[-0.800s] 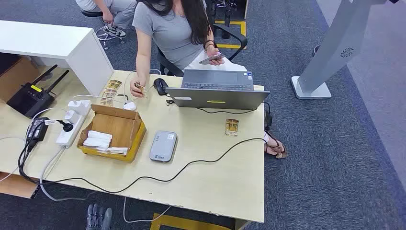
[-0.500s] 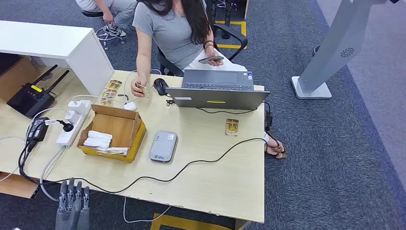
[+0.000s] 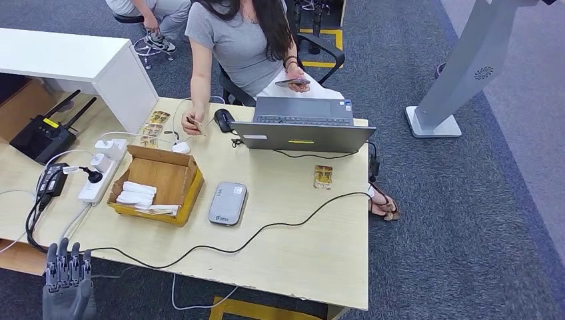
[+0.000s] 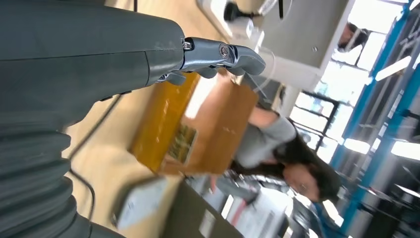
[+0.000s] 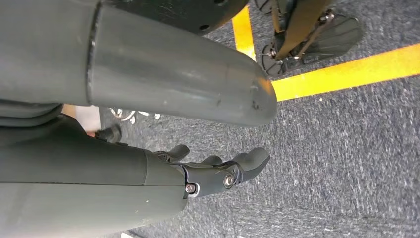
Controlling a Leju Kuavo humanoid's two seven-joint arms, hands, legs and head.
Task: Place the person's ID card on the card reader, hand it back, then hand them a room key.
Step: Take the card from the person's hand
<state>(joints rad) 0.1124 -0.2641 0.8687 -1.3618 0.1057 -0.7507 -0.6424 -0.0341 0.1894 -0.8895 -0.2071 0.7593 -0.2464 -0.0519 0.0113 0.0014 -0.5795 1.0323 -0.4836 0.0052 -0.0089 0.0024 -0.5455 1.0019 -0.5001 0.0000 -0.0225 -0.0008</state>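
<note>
The grey, many-fingered left hand [image 3: 65,280] stands at the table's near-left corner, about seven o'clock in the head view, fingers straight, slightly spread and empty, pointing toward the far side. The right hand [image 5: 218,173] hangs over dark speckled carpet crossed by yellow tape [image 5: 346,74], fingers loosely parted and holding nothing. The pale wooden table [image 3: 300,253] has a smooth top; a thin black cable [image 3: 266,230] snakes across its near half. A flat grey rounded-rectangle card reader [image 3: 227,203] lies near the centre, just beside an open brown cardboard box [image 3: 158,183] at nine o'clock of it. The small card [image 3: 194,123] is pinched in the seated person's hand [image 3: 190,125] at eleven o'clock, over the far table edge, near a grey open laptop [image 3: 303,127]. A small patterned room key card [image 3: 323,176] lies flat at three o'clock of the reader, on bare tabletop.
</note>
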